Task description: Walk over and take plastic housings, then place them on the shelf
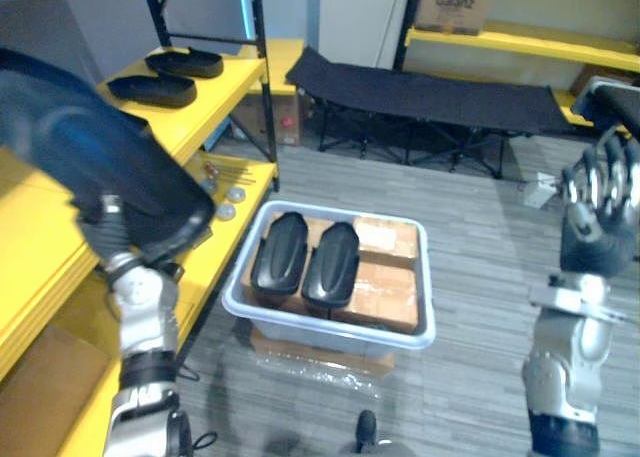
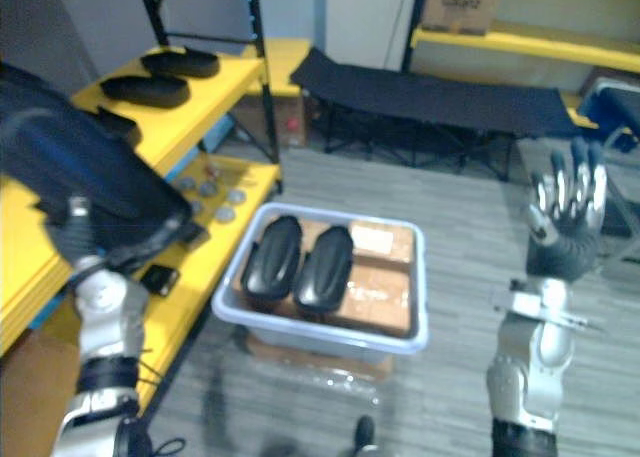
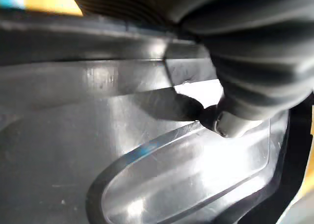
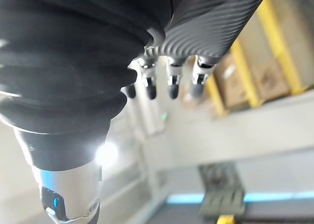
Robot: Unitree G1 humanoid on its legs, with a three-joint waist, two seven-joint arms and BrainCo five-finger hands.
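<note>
A large black plastic housing [image 1: 90, 147] is held up at the left, over the yellow shelf [image 1: 195, 117]. My left hand [image 3: 228, 123] is behind it, with the thumb pressed on its glossy inner face. Two more black housings [image 1: 277, 252] [image 1: 332, 262] lie side by side on cardboard inside a grey bin [image 1: 330, 327] on the floor in the middle. Another three housings [image 1: 185, 62] [image 1: 152, 89] rest on the shelf's upper level. My right hand [image 1: 600, 192] is raised at the right, open, with its straight fingers [image 4: 169, 82] holding nothing.
Small round parts [image 1: 228, 192] lie on the lower yellow shelf level beside the bin. A black folding cot [image 1: 430, 97] stands behind the bin. More yellow racking with a cardboard box [image 1: 455, 2] runs along the back. A brown box [image 1: 45, 387] sits under the left shelf.
</note>
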